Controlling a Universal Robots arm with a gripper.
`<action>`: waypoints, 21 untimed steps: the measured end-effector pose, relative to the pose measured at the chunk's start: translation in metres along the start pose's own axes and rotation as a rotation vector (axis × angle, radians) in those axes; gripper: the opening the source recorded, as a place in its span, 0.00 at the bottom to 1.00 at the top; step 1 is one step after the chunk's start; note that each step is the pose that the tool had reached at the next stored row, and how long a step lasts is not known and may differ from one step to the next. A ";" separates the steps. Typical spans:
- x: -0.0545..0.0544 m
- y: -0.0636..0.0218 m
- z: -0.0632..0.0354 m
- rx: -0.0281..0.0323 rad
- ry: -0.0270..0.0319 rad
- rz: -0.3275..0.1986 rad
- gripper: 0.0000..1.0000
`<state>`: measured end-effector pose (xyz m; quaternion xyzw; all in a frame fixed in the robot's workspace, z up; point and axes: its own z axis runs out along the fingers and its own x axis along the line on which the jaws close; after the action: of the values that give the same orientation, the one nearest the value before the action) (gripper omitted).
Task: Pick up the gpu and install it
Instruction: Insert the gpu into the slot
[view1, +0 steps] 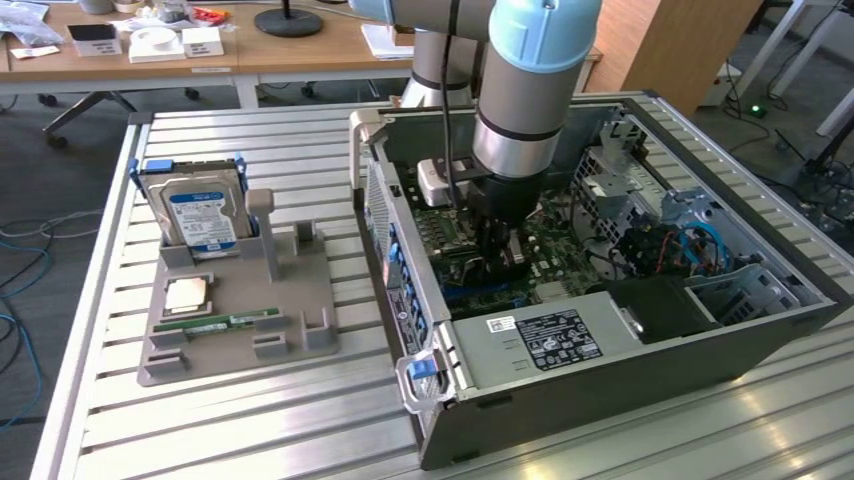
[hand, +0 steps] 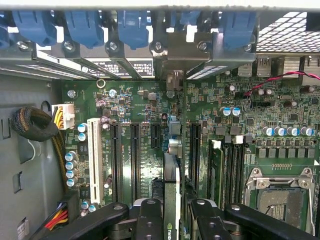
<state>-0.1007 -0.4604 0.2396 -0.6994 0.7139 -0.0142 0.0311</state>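
Observation:
The gpu (hand: 172, 175) stands on edge between my fingers. It is a thin dark card seen edge-on, and it runs from my gripper (hand: 173, 220) toward the rear slot openings of the case. My gripper is shut on the gpu, with one black finger (hand: 150, 217) on each side of it. The card hangs over the green motherboard (hand: 135, 100), in line with the long black expansion slots (hand: 134, 155). I cannot tell whether its edge touches a slot. In the exterior view my gripper (view1: 497, 255) is low inside the open computer case (view1: 587, 400).
Blue bracket clips (hand: 80, 27) line the case's rear wall. A white slot (hand: 94, 160), a sleeved cable bundle (hand: 32, 122) and the open CPU socket (hand: 280, 195) flank the card. At the exterior view's left, a grey fixture (view1: 240, 340) holds a hard drive (view1: 198, 210), a processor (view1: 186, 293) and a memory stick (view1: 216, 322).

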 end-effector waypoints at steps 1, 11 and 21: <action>0.000 0.0000 0.0000 0.0000 0.0000 0.000 0.26; 0.000 0.0000 0.0001 0.0000 -0.0002 0.000 0.51; 0.000 -0.0004 -0.0008 -0.0002 0.0001 0.000 0.63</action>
<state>-0.1003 -0.4604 0.2405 -0.6994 0.7139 -0.0142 0.0309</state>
